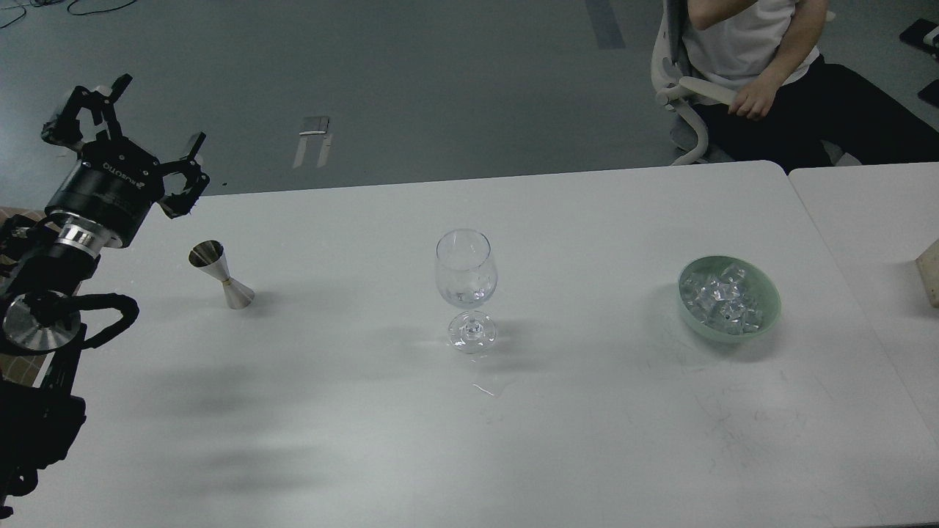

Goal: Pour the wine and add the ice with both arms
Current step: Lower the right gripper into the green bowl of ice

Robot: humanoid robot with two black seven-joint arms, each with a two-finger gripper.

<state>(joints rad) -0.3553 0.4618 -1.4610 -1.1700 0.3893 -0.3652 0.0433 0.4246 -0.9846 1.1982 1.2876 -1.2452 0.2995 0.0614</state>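
A clear stemmed wine glass point(466, 282) stands upright at the table's middle, with a little clear liquid at the bowl's bottom, barely visible. A steel jigger point(220, 275) stands to its left. A pale green bowl point(763, 293) on the right holds several clear ice cubes point(722, 297). My left gripper point(128, 128) is open and empty, raised over the table's far left edge, up and left of the jigger. The right arm is out of view except for its gripper's fingertips at the upper right edge.
The white table point(587, 440) joins a second white table point(866, 213) on the right. A small wet spill point(488, 389) lies in front of the glass. A seated person point(763, 66) is beyond the far right edge. A tan object point(930, 282) sits at the right border.
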